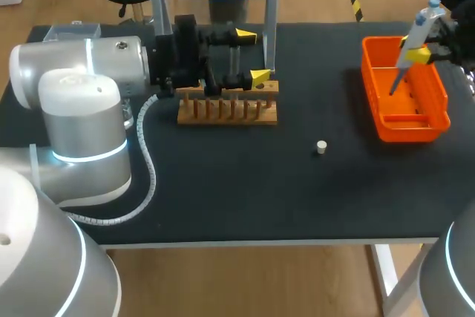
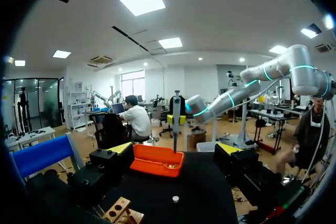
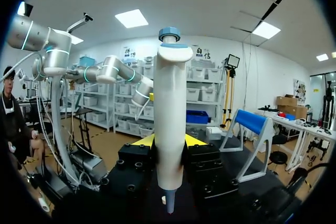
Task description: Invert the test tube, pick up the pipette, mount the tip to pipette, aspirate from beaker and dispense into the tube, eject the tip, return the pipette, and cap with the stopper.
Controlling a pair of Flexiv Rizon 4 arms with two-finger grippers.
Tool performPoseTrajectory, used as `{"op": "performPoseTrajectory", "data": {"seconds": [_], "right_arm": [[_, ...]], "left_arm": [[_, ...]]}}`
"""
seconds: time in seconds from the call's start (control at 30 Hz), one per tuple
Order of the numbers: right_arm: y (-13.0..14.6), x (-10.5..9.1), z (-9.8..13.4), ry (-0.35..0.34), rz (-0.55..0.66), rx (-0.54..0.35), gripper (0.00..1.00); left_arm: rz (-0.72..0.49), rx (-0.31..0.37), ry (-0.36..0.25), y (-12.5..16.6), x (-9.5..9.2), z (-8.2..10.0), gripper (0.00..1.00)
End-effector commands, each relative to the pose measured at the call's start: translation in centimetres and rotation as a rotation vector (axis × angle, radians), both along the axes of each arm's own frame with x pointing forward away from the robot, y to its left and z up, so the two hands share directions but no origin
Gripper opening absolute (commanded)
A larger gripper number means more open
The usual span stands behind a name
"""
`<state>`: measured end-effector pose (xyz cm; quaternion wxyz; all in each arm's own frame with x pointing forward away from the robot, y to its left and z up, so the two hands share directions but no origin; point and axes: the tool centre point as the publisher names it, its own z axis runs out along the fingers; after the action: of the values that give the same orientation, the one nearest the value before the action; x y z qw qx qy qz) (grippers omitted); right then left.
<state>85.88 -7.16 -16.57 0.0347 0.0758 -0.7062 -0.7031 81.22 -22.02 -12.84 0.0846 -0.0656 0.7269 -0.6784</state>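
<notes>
White pipette (image 1: 410,38), upright with its slim end down, is pinched around its thick barrel by the right gripper (image 1: 419,55) above the orange bin (image 1: 441,98). It is probably light, rigid, smooth plastic (the thin lower shaft looks most fragile). The left gripper (image 1: 252,56) is spread wide at the wooden tube rack (image 1: 227,114). A small white stopper (image 1: 320,147) lies apart.

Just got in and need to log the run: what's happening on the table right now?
The right gripper is shut on the pipette, holding it upright over the orange tray. The left gripper is open at the wooden tube rack. The white stopper lies alone on the black table, not yet used.
</notes>
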Motion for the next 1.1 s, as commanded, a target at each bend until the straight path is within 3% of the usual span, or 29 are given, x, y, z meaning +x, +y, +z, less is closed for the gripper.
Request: {"op": "performPoseTrajectory", "data": {"seconds": [0.03, 0.17, 0.37, 0.77, 1.1], "right_arm": [[3.6, -1.3, 0.2, 0.002, -0.047, 0.005, 0.00], [6.2, -1.9, 0.3, -0.026, -0.042, -0.019, 0.00], [9.8, -2.3, -0.1, -0.003, -0.051, -0.012, 0.00], [15.1, -2.1, -0.1, -0.007, -0.076, -0.010, 0.00], [20.0, -2.8, 0.2, -0.010, -0.029, 0.011, 0.00]], "left_arm": [[0.006, -0.004, -0.004, -0.1, -0.1, -0.2, 1.00], [0.006, -0.004, -0.004, -0.1, -0.1, -0.2, 1.00], [0.006, -0.004, -0.004, -0.1, -0.1, -0.2, 1.00], [0.006, -0.004, -0.004, -0.1, -0.1, -0.2, 1.00], [0.006, -0.004, -0.004, -0.1, -0.1, -0.2, 1.00]]}}
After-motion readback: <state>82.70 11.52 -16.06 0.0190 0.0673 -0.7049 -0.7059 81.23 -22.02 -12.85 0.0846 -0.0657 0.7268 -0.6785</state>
